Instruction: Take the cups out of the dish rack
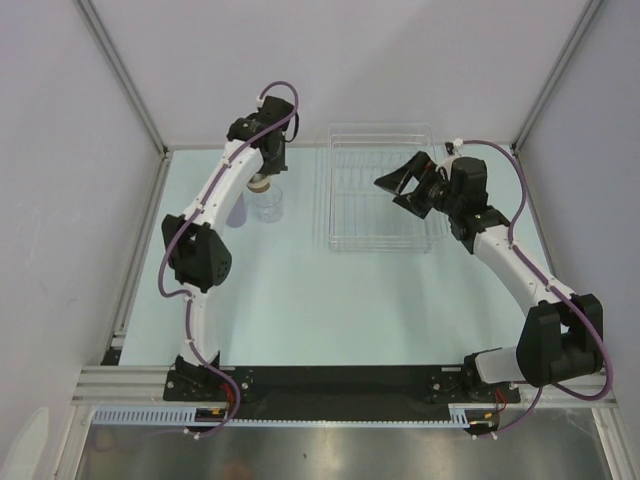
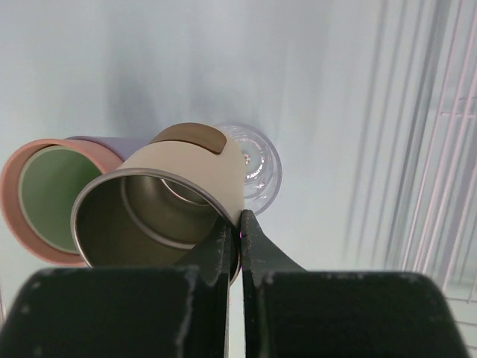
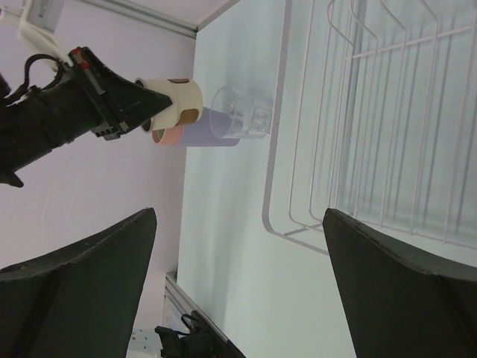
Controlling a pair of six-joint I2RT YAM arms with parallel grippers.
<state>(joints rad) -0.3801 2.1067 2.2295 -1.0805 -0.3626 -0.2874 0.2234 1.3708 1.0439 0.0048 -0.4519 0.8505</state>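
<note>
My left gripper [image 2: 240, 218] is shut on the rim of a beige cup [image 2: 195, 177] with a metallic inside, one finger within and one outside. Just left of it sits a salmon cup [image 2: 16, 195] with a pale green cup [image 2: 51, 192] nested inside, and a lilac cup [image 2: 104, 143] under them. From above, the beige cup [image 1: 260, 183] hangs under the left gripper [image 1: 264, 172], left of the clear dish rack [image 1: 340, 215]. I see no cup in the rack. My right gripper [image 1: 400, 186] hovers over the rack [image 3: 277, 186], open and holding nothing [image 3: 240, 213].
A clear glass tumbler [image 1: 268, 205] stands on the table between the cup stack and the rack, also seen as a clear tumbler [image 2: 257, 165] right behind the beige cup. White walls and aluminium posts [image 1: 120, 70] close in the table's far and side edges.
</note>
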